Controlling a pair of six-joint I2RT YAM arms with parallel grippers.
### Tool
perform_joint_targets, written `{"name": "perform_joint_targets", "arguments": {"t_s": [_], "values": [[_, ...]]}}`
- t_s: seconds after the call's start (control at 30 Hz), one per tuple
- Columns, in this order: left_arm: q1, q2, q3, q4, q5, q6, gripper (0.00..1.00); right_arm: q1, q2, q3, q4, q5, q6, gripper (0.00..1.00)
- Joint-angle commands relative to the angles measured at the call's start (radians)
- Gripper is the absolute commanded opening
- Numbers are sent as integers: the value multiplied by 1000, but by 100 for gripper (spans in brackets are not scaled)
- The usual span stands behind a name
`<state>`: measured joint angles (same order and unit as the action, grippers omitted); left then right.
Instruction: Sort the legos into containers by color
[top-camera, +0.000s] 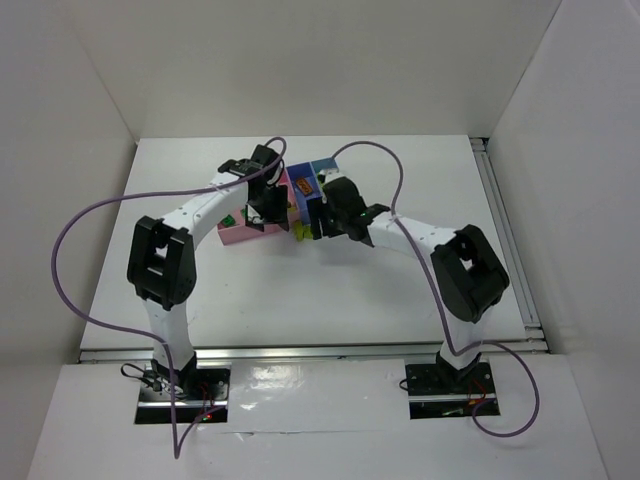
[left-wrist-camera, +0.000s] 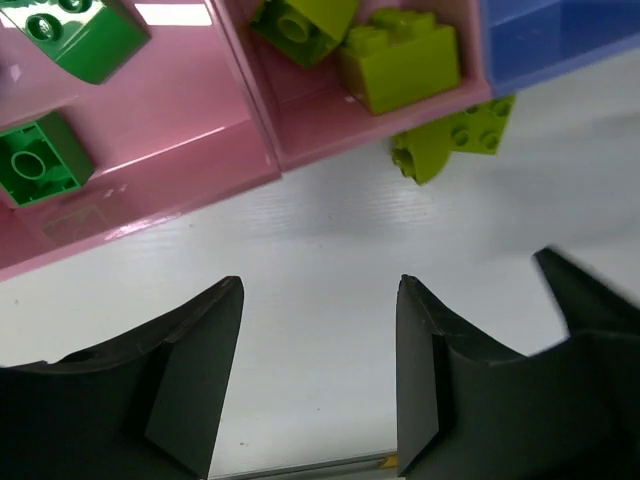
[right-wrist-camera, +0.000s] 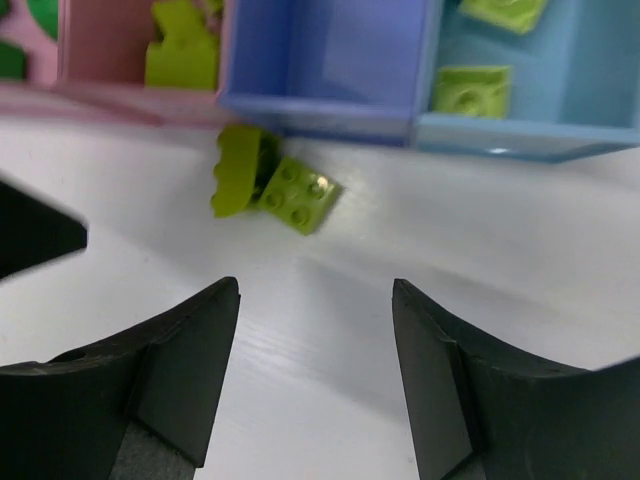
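Right wrist: I'm holding both jaws apart, empty, over the bench (right-wrist-camera: 480, 260); I'm judging the yellow-green bricks (right-wrist-camera: 295, 195) beside the blue bin (right-wrist-camera: 330, 115) need gripping next

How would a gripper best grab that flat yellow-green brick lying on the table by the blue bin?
From above, pinching the yellow-green brick across its two free side walls. It lies studs up and skewed, with a tilted brick crowding one end.
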<state>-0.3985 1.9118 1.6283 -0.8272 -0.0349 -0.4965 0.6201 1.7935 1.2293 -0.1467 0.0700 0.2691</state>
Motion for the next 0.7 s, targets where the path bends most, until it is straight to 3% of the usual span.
{"name": "perform_joint_targets", "arguments": {"t_s": [0.0, 0.23, 0.57, 0.67], "values": [[10, 39, 5, 40, 6, 13, 67, 47, 52, -28, 105, 51, -70, 70], [53, 52, -7, 43, 36, -8, 67, 47, 220, 85, 145, 60, -70, 70], [73, 110, -19, 83, 99, 2, 68, 47, 307, 137, 191, 65, -88, 70], [73, 110, -19, 83, 99, 3, 72, 47, 307, 137, 191, 54, -88, 64]]}}
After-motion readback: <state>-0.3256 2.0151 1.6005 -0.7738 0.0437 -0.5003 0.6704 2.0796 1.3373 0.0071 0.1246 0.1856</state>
